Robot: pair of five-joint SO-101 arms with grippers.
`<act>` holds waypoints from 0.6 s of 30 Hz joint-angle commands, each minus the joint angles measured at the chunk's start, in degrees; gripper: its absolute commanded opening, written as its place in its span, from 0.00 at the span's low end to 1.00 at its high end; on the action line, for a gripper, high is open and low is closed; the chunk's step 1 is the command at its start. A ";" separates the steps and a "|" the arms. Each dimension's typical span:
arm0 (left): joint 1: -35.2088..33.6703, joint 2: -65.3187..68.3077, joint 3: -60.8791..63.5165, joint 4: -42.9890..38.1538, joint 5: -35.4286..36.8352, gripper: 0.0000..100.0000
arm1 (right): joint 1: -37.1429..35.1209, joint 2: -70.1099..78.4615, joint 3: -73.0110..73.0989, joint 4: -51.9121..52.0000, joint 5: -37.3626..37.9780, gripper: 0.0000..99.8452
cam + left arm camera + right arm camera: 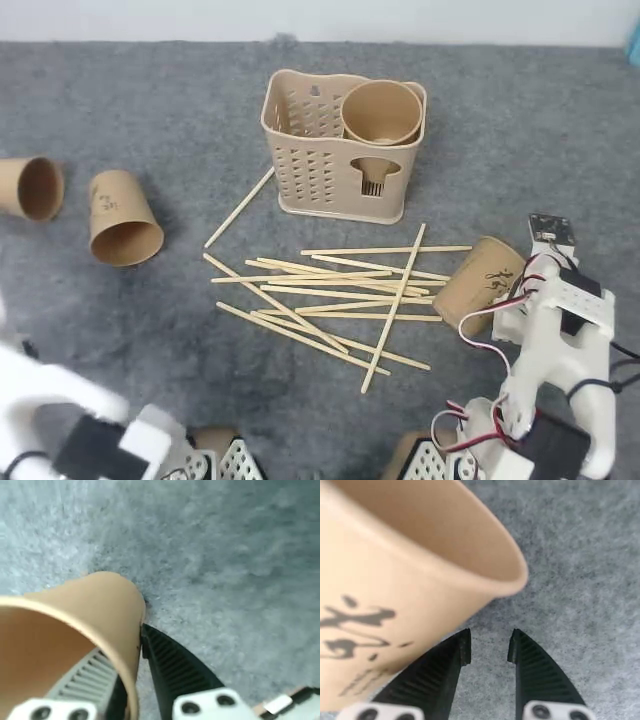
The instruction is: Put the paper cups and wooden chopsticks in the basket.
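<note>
Left gripper [121,645]: pinching a paper cup [75,625] by its rim
Right gripper [489,647]: narrowly parted, empty
Step (judged): widen first, then straddle the lying cup [395,565] near the table [150,330] right edge

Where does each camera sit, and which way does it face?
High view: above the table, looking down at basket, chopsticks, left arm, right arm.
Left wrist view: on left wrist, facing the mat; left gripper clamps a paper cup.
Right wrist view: on right wrist; open right gripper faces printed cup, shared with high view.
</note>
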 commanded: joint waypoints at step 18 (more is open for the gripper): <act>52.22 -8.70 -43.21 20.84 40.18 0.01 | -0.57 -1.01 -0.09 -0.92 0.53 0.14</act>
